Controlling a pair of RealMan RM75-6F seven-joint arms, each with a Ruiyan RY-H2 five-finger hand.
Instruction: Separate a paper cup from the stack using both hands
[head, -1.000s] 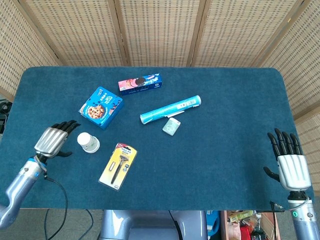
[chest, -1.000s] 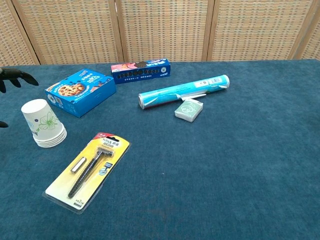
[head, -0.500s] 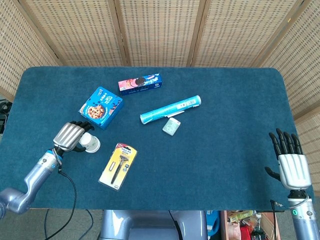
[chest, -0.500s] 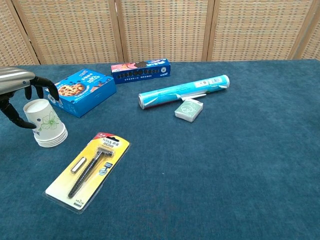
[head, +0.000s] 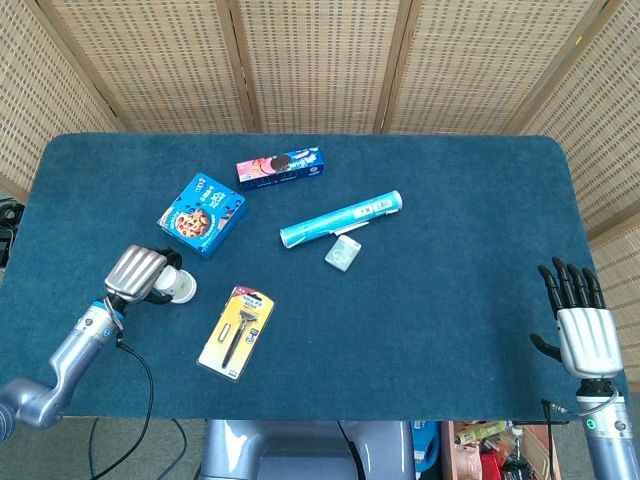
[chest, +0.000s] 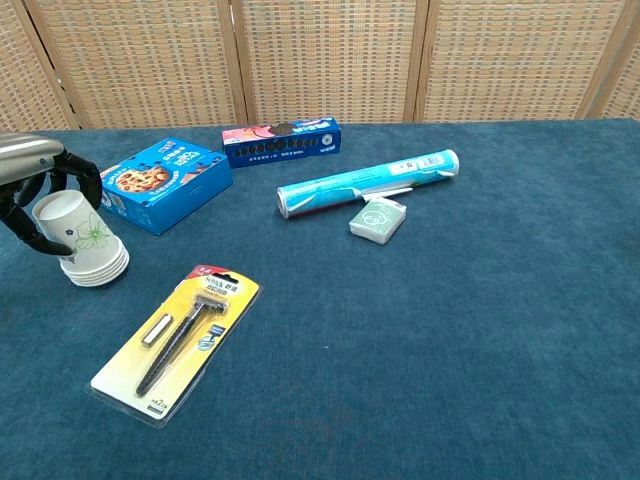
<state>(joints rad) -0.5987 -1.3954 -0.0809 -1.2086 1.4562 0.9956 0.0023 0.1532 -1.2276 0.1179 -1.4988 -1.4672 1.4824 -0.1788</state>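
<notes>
White floral-print paper cup stack (chest: 88, 245) in left robot hand (head: 140, 274); right robot hand (head: 584, 335) spread, empty.

The left hand (head: 138, 273) wraps its black fingers (chest: 52, 184) around the stack of white paper cups (chest: 82, 240); the right hand (head: 580, 328) hovers above the table, fingers spread.

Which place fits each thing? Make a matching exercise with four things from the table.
Things:
1. cup stack
2. razor pack
3. tube
4. right robot hand

Places:
A. near the table's middle, beside a small pale box
B. at the table's right edge, holding nothing
C. inside the left robot hand's fingers
D. at the near edge, right of the cups

Pairs: 1-C, 2-D, 3-A, 4-B
</notes>
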